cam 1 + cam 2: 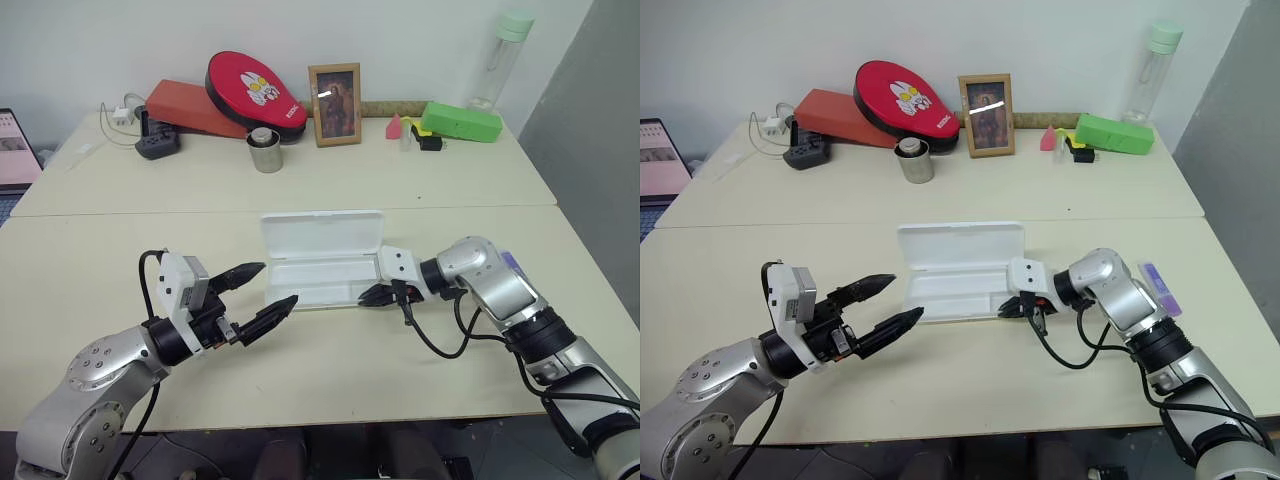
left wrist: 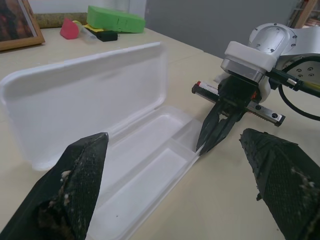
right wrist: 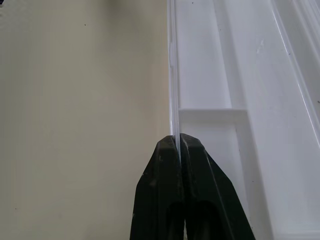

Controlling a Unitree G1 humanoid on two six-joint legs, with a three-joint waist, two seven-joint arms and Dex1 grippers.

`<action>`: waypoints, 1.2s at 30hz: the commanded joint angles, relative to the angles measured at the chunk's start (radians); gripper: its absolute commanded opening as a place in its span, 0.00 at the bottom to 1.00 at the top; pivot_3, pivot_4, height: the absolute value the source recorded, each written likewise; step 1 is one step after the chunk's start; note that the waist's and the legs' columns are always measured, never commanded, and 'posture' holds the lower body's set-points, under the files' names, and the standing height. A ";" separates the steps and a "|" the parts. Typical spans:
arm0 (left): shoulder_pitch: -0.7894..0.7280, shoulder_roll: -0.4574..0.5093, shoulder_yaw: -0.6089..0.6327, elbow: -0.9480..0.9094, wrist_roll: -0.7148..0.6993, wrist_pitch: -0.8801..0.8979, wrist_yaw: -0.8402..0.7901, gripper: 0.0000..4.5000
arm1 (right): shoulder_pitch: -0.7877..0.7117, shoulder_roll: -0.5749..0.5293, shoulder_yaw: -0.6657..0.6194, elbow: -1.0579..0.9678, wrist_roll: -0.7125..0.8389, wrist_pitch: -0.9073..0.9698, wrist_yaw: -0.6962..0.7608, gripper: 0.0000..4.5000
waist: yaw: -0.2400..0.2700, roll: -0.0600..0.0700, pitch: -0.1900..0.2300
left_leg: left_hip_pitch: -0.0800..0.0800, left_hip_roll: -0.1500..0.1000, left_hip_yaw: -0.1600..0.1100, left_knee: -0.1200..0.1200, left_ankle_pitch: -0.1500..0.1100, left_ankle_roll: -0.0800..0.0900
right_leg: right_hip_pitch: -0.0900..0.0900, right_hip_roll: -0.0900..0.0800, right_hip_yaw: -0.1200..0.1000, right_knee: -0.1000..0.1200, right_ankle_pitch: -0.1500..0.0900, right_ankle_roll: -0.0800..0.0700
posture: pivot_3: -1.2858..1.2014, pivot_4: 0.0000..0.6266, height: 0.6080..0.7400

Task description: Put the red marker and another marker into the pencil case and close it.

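The white pencil case [image 1: 322, 238] lies open mid-table, lid raised at the back, and the part of its tray [image 2: 150, 165] that I can see is empty. My right gripper [image 1: 366, 296] is shut on the thin front wall of the case at its right end; in the right wrist view the fingertips [image 3: 192, 150] pinch that rim. At the case's left front corner my left gripper [image 1: 278, 283] stands open, apart from the case, with nothing between its fingers. The lavender marker [image 1: 1160, 288] lies on the table beyond my right forearm. The red marker is out of view.
Along the back of the table stand a lime-green box [image 1: 460, 121], a framed picture [image 1: 335, 104], a metal cup [image 1: 265, 152], a red pad [image 1: 255, 93], a black power strip [image 1: 158, 145] and a bottle [image 1: 505, 55]. A laptop [image 1: 15, 150] sits at the left edge.
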 commanded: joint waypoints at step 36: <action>-0.234 -0.019 -0.184 0.054 -0.001 0.004 -0.059 1.00 | 0.095 -0.100 -0.375 -0.343 0.253 0.348 -0.127 0.99 | 0.006 0.000 0.000 | -0.001 -0.001 0.000 0.000 0.000 0.000 | 0.000 -0.001 -0.001 -0.001 0.000 0.000 | 0.52 0.24 1.00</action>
